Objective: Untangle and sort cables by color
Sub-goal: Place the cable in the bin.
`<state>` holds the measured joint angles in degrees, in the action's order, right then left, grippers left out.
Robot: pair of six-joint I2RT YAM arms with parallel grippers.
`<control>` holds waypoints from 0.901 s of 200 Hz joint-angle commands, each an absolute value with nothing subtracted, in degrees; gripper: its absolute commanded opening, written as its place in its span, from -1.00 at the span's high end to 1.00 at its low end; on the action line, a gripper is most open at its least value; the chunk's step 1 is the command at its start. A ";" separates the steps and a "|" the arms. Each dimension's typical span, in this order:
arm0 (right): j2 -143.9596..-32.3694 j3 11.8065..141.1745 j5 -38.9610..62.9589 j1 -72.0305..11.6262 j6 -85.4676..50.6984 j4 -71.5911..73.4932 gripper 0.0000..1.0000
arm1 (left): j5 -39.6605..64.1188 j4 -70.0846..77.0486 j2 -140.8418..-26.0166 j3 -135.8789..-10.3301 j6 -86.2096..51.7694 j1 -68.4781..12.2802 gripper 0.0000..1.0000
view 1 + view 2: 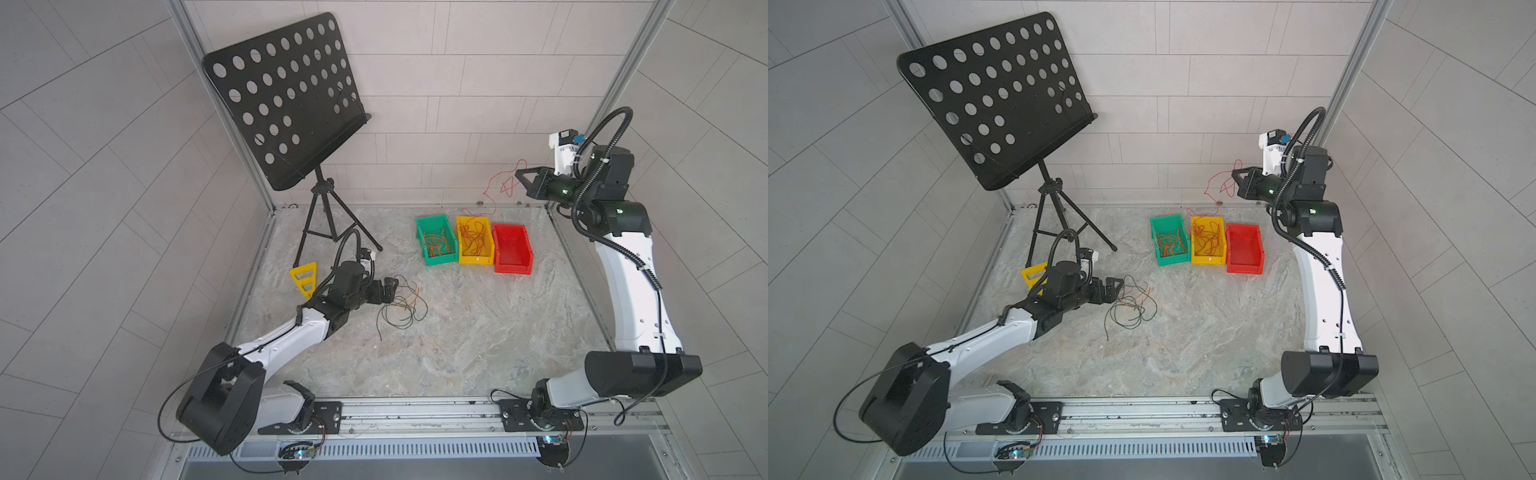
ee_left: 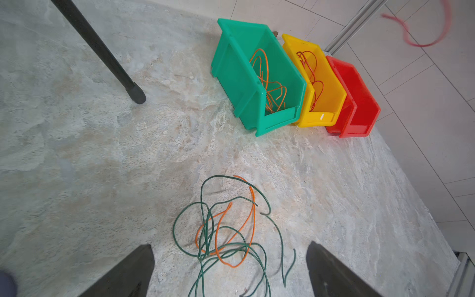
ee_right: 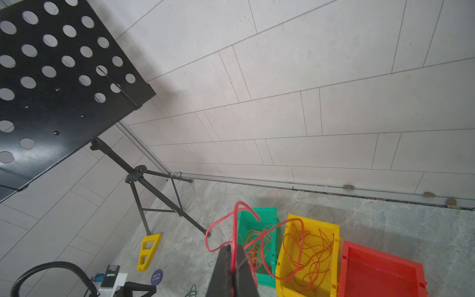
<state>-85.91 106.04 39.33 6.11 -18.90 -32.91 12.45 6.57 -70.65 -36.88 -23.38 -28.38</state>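
Observation:
A loose tangle of dark green and orange cables [image 1: 401, 305] [image 2: 226, 231] lies on the table. My left gripper [image 1: 392, 286] [image 2: 229, 245] hangs low right beside it, open, with the tangle's near loops lying between its fingers and nothing held. My right gripper [image 1: 519, 174] [image 3: 232, 248] is raised at the far right, shut on a red cable [image 1: 494, 183] [image 3: 235, 226] that loops around it and trails down toward the yellow bin [image 1: 476, 260]. That bin holds red cables. The green bin [image 1: 440, 261] holds orange ones. Nothing shows in the red bin [image 1: 513, 249].
A black perforated music stand [image 1: 286, 99] rises at the back left, and one tripod foot [image 2: 138, 96] rests on the table near my left arm. A yellow triangular piece [image 1: 304, 279] lies beside that arm. Aluminium frame posts mark the back corners.

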 commanded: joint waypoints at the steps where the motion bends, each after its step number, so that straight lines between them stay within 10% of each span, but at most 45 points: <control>1: -89.12 108.74 38.94 6.19 -16.48 -33.91 1.00 | 10.52 -2.63 -65.85 -40.05 -21.73 -28.04 -1.00; 180: -100.43 119.65 38.37 5.98 -14.99 -37.85 1.00 | 1.41 -13.81 -47.61 -41.69 -17.43 -27.70 -1.00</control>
<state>-99.88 118.45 38.15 6.11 -15.88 -36.73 2.94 -13.52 -48.42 -42.09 -18.48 -28.01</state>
